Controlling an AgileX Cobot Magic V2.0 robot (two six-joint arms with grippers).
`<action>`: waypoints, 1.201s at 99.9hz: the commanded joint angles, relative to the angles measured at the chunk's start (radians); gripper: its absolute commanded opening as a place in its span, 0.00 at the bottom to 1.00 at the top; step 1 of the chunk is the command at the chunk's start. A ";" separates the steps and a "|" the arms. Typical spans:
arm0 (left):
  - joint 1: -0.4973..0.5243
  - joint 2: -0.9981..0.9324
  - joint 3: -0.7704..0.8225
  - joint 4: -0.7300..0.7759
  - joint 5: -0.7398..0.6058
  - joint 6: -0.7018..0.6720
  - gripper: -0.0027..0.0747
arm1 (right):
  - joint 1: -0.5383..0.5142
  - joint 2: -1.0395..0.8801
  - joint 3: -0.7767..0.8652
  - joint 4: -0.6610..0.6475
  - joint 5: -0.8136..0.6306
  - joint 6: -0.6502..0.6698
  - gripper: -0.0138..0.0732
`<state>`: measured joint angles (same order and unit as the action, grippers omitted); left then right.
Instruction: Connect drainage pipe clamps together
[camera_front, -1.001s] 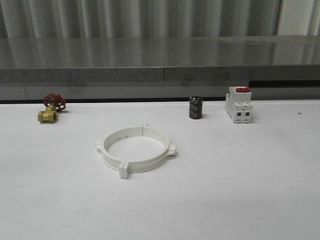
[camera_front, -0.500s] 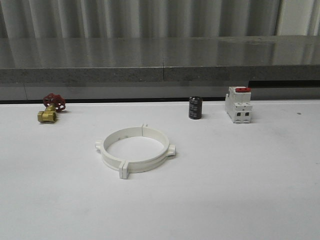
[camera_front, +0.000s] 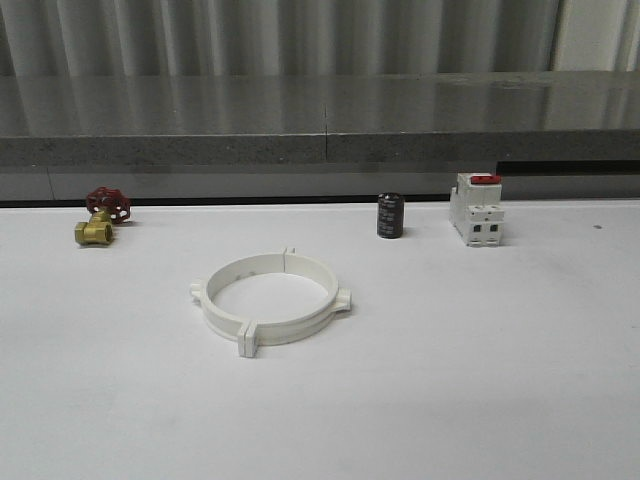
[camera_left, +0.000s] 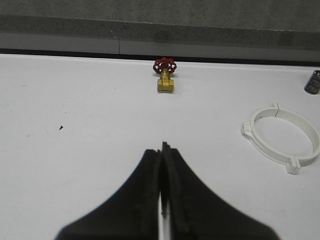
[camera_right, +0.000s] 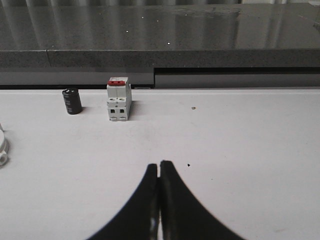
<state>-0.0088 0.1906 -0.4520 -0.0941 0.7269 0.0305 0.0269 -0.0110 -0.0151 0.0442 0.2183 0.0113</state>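
Note:
The two white drainage pipe clamps (camera_front: 268, 299) lie on the white table as one closed ring, their end tabs meeting at the front left and at the back. In the left wrist view the clamps (camera_left: 282, 139) sit well off to one side of my left gripper (camera_left: 162, 148), which is shut with nothing between its black fingers. My right gripper (camera_right: 159, 165) is shut too and holds nothing, hanging over bare table. An edge of the clamp ring (camera_right: 2, 148) peeks in at the border of the right wrist view.
A brass valve with a red handwheel (camera_front: 101, 218) stands at the back left. A black cylinder (camera_front: 390, 215) and a white red-topped switch (camera_front: 476, 208) stand at the back right. A grey ledge (camera_front: 320, 135) runs behind the table.

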 joint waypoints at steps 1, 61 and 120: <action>0.002 0.011 -0.024 -0.013 -0.068 -0.003 0.01 | -0.009 -0.019 -0.002 0.012 -0.132 -0.011 0.08; 0.002 0.011 -0.024 -0.013 -0.068 -0.003 0.01 | -0.009 -0.019 0.026 0.014 -0.178 -0.011 0.08; 0.002 0.011 -0.024 -0.013 -0.068 -0.003 0.01 | -0.006 -0.019 0.026 0.014 -0.178 -0.011 0.08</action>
<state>-0.0088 0.1906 -0.4520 -0.0941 0.7269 0.0305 0.0246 -0.0110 0.0262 0.0597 0.1226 0.0113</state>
